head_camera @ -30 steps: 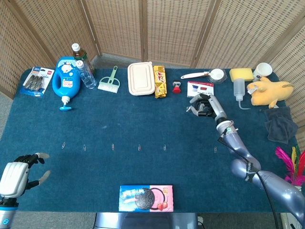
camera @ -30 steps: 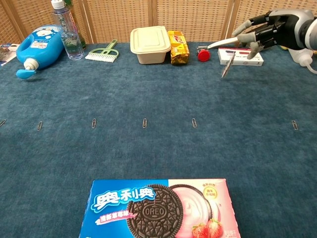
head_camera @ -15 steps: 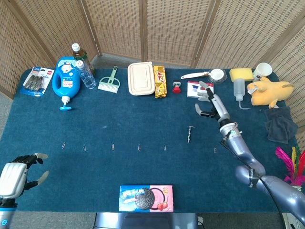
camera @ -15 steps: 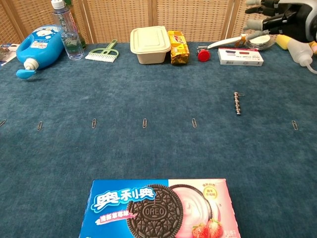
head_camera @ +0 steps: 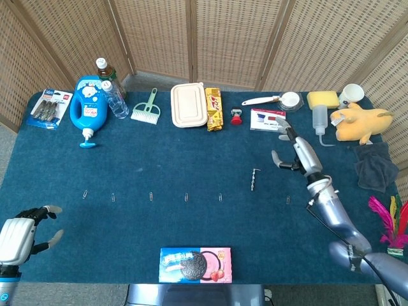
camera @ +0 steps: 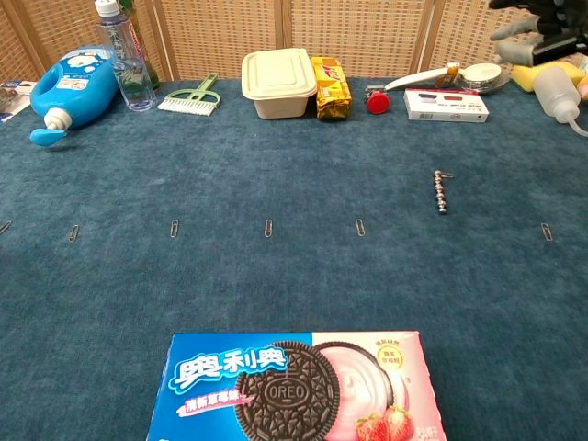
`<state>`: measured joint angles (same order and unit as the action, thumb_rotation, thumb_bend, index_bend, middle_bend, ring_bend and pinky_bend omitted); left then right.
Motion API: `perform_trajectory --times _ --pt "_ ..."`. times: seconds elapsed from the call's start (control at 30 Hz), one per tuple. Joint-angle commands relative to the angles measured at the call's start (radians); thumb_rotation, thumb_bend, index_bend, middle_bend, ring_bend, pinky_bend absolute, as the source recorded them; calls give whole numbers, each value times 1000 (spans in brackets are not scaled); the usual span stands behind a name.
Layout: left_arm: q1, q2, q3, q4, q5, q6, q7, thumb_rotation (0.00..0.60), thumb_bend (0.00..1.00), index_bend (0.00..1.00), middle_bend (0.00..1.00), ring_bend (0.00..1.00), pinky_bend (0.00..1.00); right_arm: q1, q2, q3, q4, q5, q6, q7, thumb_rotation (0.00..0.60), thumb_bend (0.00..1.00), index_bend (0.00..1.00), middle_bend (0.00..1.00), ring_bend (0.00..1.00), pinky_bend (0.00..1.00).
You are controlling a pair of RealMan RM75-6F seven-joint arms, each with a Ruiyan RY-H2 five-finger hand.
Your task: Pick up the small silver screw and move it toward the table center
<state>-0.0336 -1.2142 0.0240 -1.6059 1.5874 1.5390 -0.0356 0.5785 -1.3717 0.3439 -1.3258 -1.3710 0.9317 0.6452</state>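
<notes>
The small silver screw [head_camera: 254,179] lies flat on the blue table cloth, right of the middle; in the chest view the screw [camera: 440,192] is right of centre. My right hand [head_camera: 296,150] hovers above and to the right of it, fingers spread and holding nothing; only its fingertips [camera: 514,30] show at the chest view's top right. My left hand [head_camera: 19,236] hangs at the front left corner, fingers loosely apart and empty.
A row of paper clips [head_camera: 150,196] crosses the table. An Oreo box [head_camera: 195,264] sits at the front edge. Along the back stand a blue bottle [head_camera: 87,106], a brush [head_camera: 146,109], a lunch box [head_camera: 189,104], a white card box [head_camera: 268,118] and a squeeze bottle [head_camera: 320,121].
One second ago my right hand held the screw above the table. It let go, the screw dropped to the cloth, and the hand has drawn back to the right and up.
</notes>
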Motion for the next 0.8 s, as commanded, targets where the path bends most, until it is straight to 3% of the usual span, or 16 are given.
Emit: perform_trajectory --times 0.03,0.27,0.37,0.63,0.8 --pt "3 0 3 6 -8 -3 -6 600 417 346 459 424 422 -62 68 -68 -90 -26 74 -203 600 504 0 79 130 220" --pt "18 -7 10 15 4 18 -26 600 417 341 456 422 418 -181 142 -138 -263 74 200 -587 600 503 0 91 127 162" --pt "24 -15 14 21 14 30 -28 600 417 341 455 420 418 -224 168 -159 -322 106 254 -682 600 503 0 91 125 162" --pt "42 -2 42 -21 9 15 22 600 417 308 422 386 397 -325 214 -233 -424 131 382 -877 600 503 0 90 119 163" --pt "68 -3 50 -40 26 56 49 600 417 308 422 386 396 -392 231 -268 -440 124 452 -878 600 504 0 89 116 162"
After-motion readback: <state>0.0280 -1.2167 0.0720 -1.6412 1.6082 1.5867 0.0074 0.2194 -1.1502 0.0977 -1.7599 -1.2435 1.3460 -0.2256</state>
